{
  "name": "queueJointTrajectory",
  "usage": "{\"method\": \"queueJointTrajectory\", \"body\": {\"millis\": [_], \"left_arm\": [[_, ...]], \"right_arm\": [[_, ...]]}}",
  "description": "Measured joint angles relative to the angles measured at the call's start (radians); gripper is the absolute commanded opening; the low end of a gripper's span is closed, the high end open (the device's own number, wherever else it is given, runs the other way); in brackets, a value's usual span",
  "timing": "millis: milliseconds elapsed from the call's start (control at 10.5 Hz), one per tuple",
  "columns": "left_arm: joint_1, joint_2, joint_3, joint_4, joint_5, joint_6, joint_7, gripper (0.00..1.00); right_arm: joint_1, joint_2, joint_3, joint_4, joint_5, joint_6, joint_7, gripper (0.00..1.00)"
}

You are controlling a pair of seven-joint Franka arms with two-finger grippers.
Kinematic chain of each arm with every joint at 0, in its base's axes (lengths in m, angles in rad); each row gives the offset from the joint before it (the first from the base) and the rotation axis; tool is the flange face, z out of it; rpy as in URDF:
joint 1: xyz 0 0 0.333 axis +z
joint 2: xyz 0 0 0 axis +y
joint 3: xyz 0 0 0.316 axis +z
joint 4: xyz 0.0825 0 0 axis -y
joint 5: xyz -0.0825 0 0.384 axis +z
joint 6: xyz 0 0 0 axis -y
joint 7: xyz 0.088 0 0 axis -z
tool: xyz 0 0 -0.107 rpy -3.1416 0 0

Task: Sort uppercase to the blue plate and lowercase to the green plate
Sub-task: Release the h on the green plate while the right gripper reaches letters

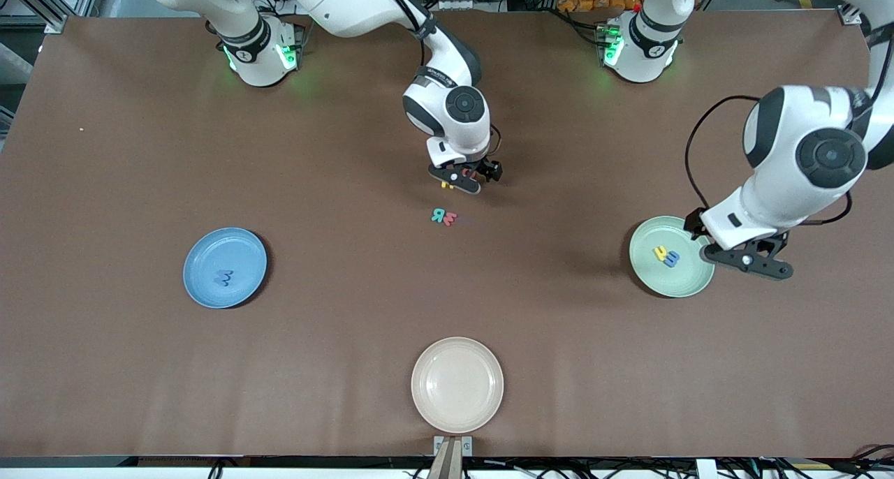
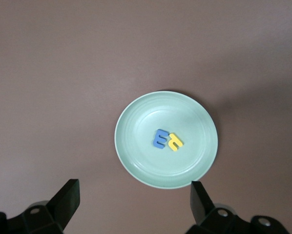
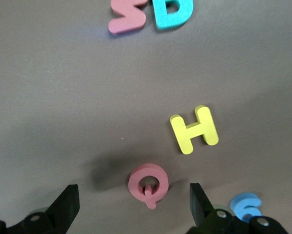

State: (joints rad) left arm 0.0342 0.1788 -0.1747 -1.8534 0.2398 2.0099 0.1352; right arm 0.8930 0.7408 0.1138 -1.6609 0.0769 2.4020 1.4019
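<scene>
The blue plate [image 1: 209,252] lies toward the right arm's end and holds the blue M [image 1: 223,278]. The green plate [image 1: 681,280] lies toward the left arm's end and holds the yellow h [image 1: 659,253] and blue E [image 1: 672,258]; the left wrist view shows the plate [image 2: 136,165], the E [image 2: 160,138] and the h [image 2: 175,142]. My right gripper [image 3: 134,207] is open and low over the red Q [image 3: 149,184], beside the yellow H [image 3: 194,129] and blue g [image 3: 246,207]. The teal R [image 1: 438,216] and red m [image 1: 450,218] lie nearer the camera. My left gripper [image 1: 747,261] is open and empty by the green plate's edge.
A cream plate [image 1: 457,385] lies at the table's edge nearest the camera, in the middle. The loose letters form a small cluster at the table's centre under and beside the right gripper [image 1: 466,179]. Brown tabletop lies between the plates.
</scene>
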Motion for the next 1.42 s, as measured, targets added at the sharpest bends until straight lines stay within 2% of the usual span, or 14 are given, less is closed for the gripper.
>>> {"method": "queueJointTrajectory", "body": {"millis": [190,853,948,1043,1422], "left_arm": [[-0.019,-0.043,-0.001,0.015,-0.042,-0.065,0.000,1.00],[-0.044,-0.094,-0.026,0.148,-0.131,-0.208,0.000,1.00],[-0.045,-0.099,-0.027,0.156,-0.151,-0.215,0.000,1.00],[-0.044,-0.099,-0.027,0.158,-0.159,-0.216,0.000,1.00],[-0.052,-0.098,-0.028,0.158,-0.185,-0.217,0.000,1.00]], "right_arm": [[0.004,0.015,0.000,0.000,0.000,0.010,0.002,1.00],[0.005,0.018,-0.004,0.001,0.000,0.010,0.003,1.00],[0.006,0.018,-0.004,0.001,0.000,0.010,0.003,0.37],[0.008,0.018,-0.004,0.001,0.000,0.010,0.003,0.00],[0.010,0.008,-0.004,0.012,-0.001,0.010,0.036,0.00]]}}
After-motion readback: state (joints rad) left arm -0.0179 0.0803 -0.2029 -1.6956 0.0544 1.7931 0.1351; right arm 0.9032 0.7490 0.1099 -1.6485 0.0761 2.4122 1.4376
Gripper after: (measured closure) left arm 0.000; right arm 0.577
